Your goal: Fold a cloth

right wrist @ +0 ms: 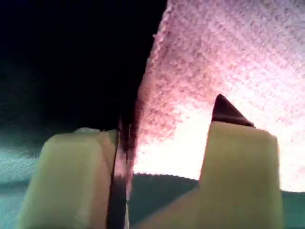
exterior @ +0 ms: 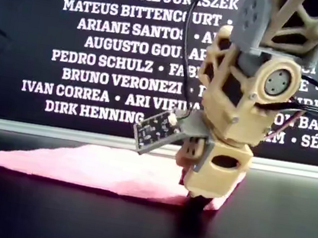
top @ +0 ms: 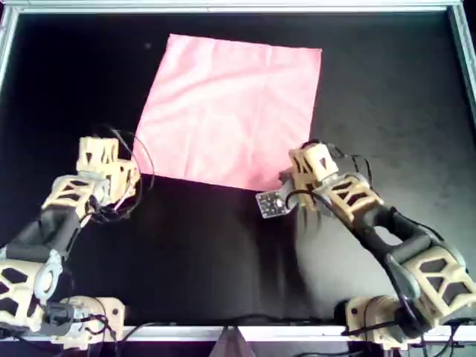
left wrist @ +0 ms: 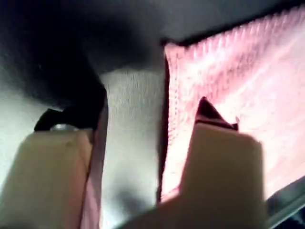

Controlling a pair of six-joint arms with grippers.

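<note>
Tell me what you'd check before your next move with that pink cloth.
1. Cloth spread flat on the table: ok.
2. My first claw open, one finger on each side of a cloth edge near a corner: ok.
3. My second claw open, astride a cloth edge in the same way: ok.
4. Cloth pinched by either claw: not ok, neither has closed yet.
5. A finger slipped under the fabric: cannot tell.
6. Which near corner each claw is at: cannot tell from the wrist views.
</note>
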